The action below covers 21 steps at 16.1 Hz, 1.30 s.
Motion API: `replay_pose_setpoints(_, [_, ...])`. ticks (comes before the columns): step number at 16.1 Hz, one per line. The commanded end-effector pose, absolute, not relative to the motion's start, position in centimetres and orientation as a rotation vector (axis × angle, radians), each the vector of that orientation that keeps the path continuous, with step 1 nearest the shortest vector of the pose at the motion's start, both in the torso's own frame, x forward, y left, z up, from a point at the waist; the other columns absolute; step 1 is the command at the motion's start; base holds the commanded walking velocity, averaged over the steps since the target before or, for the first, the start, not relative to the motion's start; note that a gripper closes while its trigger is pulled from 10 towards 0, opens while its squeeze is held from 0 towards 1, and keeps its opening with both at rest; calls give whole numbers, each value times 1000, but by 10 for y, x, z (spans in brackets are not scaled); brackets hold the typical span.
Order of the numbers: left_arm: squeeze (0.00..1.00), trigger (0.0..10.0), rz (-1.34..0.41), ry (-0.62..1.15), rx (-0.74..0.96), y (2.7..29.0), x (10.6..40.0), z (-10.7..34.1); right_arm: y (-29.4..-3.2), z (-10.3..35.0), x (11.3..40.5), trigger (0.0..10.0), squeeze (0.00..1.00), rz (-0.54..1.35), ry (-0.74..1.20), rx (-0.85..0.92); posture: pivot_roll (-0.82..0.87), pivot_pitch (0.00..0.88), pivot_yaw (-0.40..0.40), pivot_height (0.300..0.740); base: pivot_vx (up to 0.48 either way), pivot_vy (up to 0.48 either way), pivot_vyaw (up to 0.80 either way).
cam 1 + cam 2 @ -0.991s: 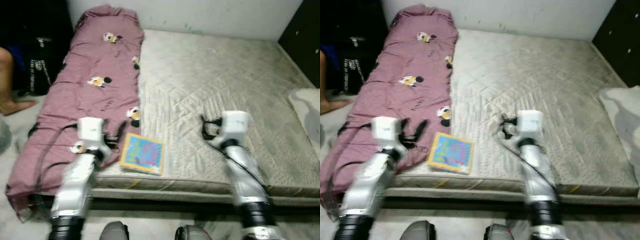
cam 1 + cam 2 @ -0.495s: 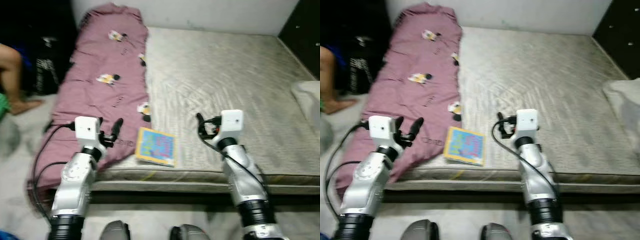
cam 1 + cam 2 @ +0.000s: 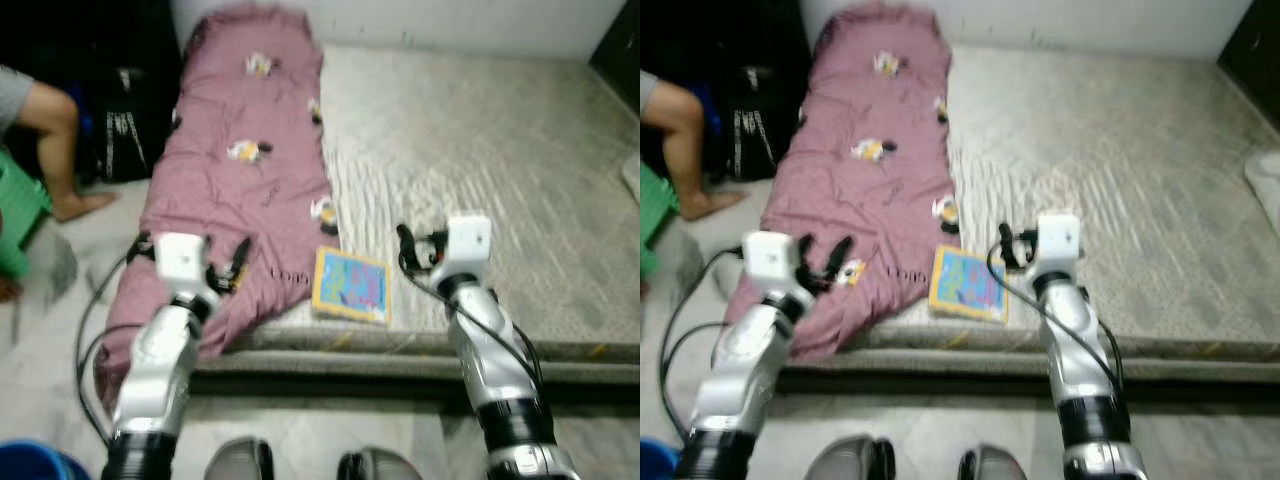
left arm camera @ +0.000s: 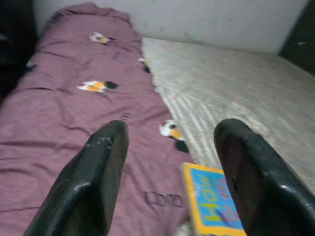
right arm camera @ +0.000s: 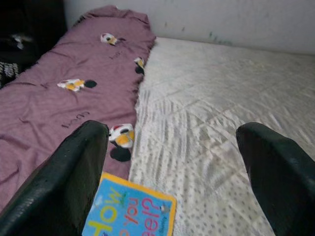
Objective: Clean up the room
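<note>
A bright blue and yellow children's book [image 3: 350, 285] lies flat near the front edge of the grey quilted mattress [image 3: 500, 130]. A purple blanket [image 3: 245, 150] with cartoon prints runs along the mattress's left side and hangs over its corner. My left gripper [image 3: 228, 268] hovers open over the blanket's front part, left of the book [image 4: 211, 204]. My right gripper [image 3: 408, 250] hovers open just right of the book [image 5: 130, 211]. Neither holds anything, and the wrist views show both pairs of fingers spread wide.
A person's bare leg [image 3: 50, 110] is at the left beside a green stool [image 3: 20, 215] and a black bag [image 3: 125, 130]. A blue tub rim [image 3: 30, 465] shows at the bottom left. Something white [image 3: 1265, 180] lies at the mattress's right edge. White floor runs along the bed's front.
The whole picture has shifted right, so the camera has turned left; the green stool and blue tub have come into view. Both grippers stay open in much the same pose.
</note>
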State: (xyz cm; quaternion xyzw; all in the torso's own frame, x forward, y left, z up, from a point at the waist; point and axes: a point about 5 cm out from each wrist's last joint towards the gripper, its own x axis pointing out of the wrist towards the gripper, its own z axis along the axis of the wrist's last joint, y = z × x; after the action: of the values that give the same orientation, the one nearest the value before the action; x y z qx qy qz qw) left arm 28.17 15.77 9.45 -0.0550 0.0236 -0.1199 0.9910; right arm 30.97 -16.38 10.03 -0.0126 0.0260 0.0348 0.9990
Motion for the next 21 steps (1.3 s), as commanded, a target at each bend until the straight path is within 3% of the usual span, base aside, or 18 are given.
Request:
replay_pose_setpoints(1, [0, 10000, -237, 34, -100, 162, 282, 97, -164, 103, 311, 10000, 0, 63, 44, -30, 20, 74, -53, 740, 0, 0, 0])
replay_pose_setpoints(17, [0, 10000, -263, 22, -106, 159, 283, 98, -164, 103, 311, 10000, 0, 60, 42, -28, 17, 79, -48, 740, 324, 0, -27])
replay_pose_setpoints(21, [0, 10000, -222, 42, -74, 161, 285, 96, -163, 102, 311, 10000, 0, 60, 44, -27, 17, 79, -48, 740, 66, 0, 0])
